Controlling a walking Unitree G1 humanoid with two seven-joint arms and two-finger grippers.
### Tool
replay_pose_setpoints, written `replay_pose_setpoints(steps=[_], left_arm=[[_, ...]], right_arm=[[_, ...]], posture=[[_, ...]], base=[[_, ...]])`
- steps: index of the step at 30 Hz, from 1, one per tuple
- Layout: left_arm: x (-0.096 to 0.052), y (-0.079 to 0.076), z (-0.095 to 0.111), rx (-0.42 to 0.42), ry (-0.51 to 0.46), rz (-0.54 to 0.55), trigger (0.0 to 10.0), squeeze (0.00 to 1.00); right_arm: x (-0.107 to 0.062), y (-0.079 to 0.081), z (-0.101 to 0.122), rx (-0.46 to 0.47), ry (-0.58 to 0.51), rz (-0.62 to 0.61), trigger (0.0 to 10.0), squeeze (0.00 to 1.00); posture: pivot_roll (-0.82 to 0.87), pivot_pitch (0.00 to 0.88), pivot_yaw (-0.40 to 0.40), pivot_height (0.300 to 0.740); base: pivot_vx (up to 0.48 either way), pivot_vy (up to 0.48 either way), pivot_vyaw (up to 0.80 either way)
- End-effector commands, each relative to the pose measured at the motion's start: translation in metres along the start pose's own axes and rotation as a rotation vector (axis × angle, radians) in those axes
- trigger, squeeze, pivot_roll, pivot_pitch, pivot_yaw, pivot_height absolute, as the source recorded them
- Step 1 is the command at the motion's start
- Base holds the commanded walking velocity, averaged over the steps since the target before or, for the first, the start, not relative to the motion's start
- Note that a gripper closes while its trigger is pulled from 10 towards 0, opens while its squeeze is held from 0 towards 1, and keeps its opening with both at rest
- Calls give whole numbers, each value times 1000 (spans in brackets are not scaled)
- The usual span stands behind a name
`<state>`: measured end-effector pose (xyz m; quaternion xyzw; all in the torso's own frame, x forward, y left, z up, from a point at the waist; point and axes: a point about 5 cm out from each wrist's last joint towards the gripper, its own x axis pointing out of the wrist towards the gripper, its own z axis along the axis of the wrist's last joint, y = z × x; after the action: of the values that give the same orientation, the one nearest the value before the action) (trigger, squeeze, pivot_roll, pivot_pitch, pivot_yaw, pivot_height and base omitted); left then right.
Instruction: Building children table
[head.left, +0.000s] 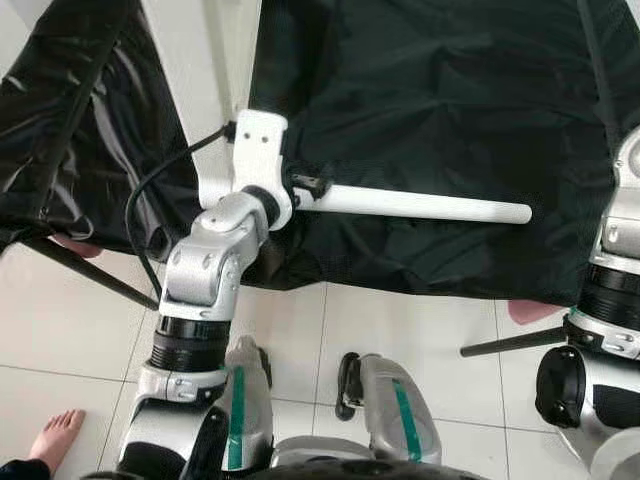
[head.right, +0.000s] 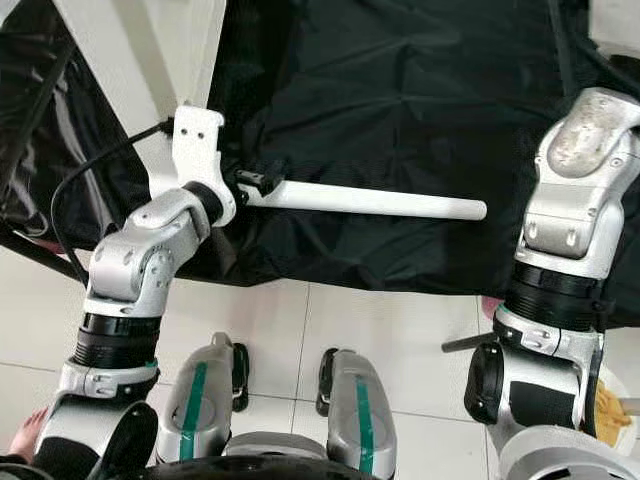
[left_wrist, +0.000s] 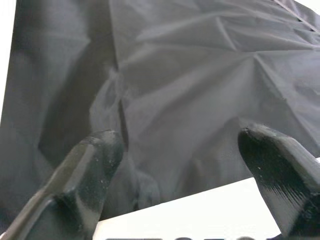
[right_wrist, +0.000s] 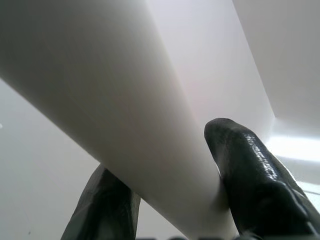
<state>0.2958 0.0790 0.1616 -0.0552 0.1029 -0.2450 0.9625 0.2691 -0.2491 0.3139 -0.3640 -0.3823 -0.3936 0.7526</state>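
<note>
Robot's legs: two silver legs (head.left: 390, 410) with green stripes stand on the white tile floor (head.left: 400, 320), closest to the head camera.
Bare foot: a person's foot (head.left: 55, 435) at the near left, on the tiles.
Work surface: black sheet (head.left: 420, 120) draped over a frame, just past the legs.
Table leg: one white round leg (head.left: 415, 204) sticks out over the sheet, pointing right, its left end right at the left tool.
Left tool (left_wrist: 182, 165): fingers (left_wrist: 92, 160) spread apart in the wrist view with only black sheet between them, so not gripping. From the head camera it sits at the leg's left end, touching or just beside it; can't tell which.
Right tool (right_wrist: 170, 200): both fingers (right_wrist: 250, 180) pressed against a thick white bar (right_wrist: 125, 100), so it looks clamped on it. Probably another table part, but I can't tell which one.
White panel: a big white board (head.left: 215, 70) stands at the far left, behind the left wrist.
Progress: late on, I'd say. The table looks built; the leg is joined to the white top.
Left to do: flip the table upright.
</note>
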Motion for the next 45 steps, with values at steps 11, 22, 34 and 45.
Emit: replay_pose_setpoints(steps=[11, 22, 34, 45], left_arm=[[-25, 102, 40, 159, 0, 342, 10000, 0], [-32, 130, 104, 256, -165, 504, 10000, 0], [-41, 119, 183, 357, -362, 543, 10000, 0], [-51, 104, 219, 404, -465, 509, 10000, 0]], right_arm=[[-17, -50, -64, 145, 420, -215, 0, 0], [-48, -36, -80, 246, 594, -160, 0, 0], [-88, 4, -89, 438, 835, -8, 0, 0], [-107, 21, -81, 466, 870, 87, 0, 0]], posture=[[59, 108, 50, 740], [65, 95, 50, 740], [74, 92, 52, 740], [82, 94, 51, 740]], base=[[0, 0, 0], [0, 0, 0], [0, 0, 0], [0, 0, 0]])
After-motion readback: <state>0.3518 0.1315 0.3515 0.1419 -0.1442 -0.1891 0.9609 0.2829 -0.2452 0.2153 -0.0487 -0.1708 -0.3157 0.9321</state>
